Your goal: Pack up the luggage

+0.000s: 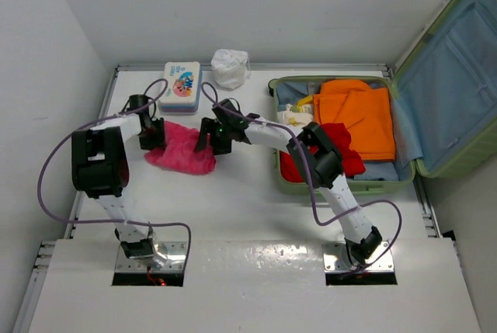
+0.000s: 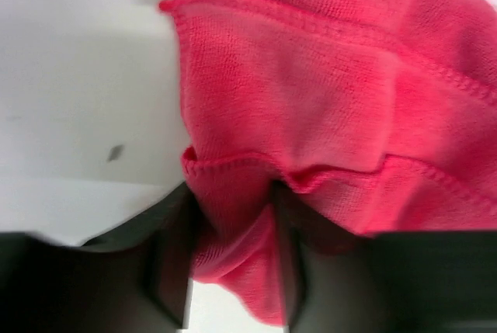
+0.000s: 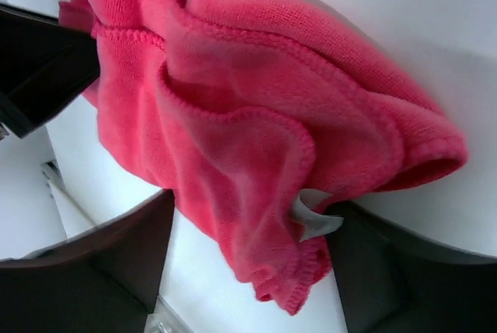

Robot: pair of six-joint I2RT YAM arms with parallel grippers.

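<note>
Looking at the luggage [image 1: 335,188], you find it open at the right of the table [image 1: 248,216], lid propped up to the right, orange clothes [image 1: 357,116] and red clothes [image 1: 353,158] inside. To its left a pink cloth [image 1: 182,154] lies on the table. Your left gripper [image 2: 233,259] pinches a fold at the cloth's left edge. Your right gripper [image 3: 248,263] stands spread, straddling its right edge. A box [image 1: 182,87] and a white bag [image 1: 230,67] sit behind.

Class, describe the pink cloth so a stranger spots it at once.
Find the open green luggage on the right. Left of it, nearer than the small box, lies a crumpled pink cloth. Unlike the red clothes, it lies outside the luggage.
</note>
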